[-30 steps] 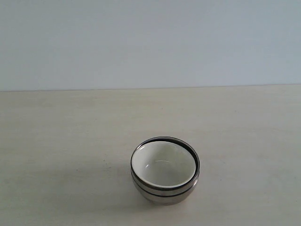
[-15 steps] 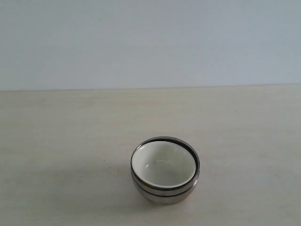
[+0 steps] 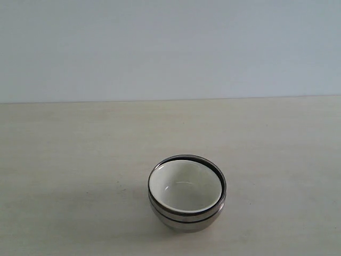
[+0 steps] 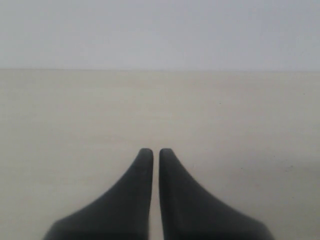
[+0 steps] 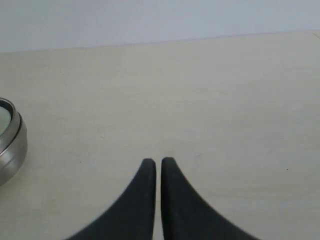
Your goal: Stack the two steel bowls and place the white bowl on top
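Two steel bowls (image 3: 186, 217) stand nested on the table near the front middle of the exterior view, their two rims showing as stacked bands. The white bowl (image 3: 185, 185) sits inside the upper one, its cream inside facing up. Neither arm shows in the exterior view. My left gripper (image 4: 156, 151) is shut over bare table with nothing between its dark fingers. My right gripper (image 5: 158, 161) is also shut and empty; the steel bowls (image 5: 10, 145) appear at the edge of its view, well apart from the fingers.
The pale wooden table (image 3: 80, 160) stretches back to a plain light wall (image 3: 170, 48). Nothing else stands on it.
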{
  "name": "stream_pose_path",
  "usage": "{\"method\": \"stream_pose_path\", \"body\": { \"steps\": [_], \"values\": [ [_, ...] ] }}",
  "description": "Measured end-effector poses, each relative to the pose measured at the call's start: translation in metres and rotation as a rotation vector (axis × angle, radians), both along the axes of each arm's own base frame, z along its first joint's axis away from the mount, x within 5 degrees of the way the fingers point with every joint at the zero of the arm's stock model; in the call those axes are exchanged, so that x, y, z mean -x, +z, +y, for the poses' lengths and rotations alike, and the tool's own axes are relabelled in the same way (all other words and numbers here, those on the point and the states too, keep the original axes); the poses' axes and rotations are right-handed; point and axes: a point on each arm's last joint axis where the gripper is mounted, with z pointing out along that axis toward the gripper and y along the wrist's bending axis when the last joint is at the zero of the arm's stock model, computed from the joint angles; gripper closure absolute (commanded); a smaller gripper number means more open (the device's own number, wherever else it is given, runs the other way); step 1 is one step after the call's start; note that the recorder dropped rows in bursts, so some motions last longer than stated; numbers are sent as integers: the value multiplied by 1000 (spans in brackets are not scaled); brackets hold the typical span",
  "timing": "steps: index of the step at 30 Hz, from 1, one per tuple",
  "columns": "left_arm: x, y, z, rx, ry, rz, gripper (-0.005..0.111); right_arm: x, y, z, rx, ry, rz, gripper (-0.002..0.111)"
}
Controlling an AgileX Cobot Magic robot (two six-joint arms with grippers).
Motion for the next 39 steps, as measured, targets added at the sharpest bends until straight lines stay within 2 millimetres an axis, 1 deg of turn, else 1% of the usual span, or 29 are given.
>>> {"method": "stream_pose_path", "body": {
  "steps": [39],
  "values": [
    [0,0,0,0,0,0,103,0,0,1,4,29,0,108]
  ]
}}
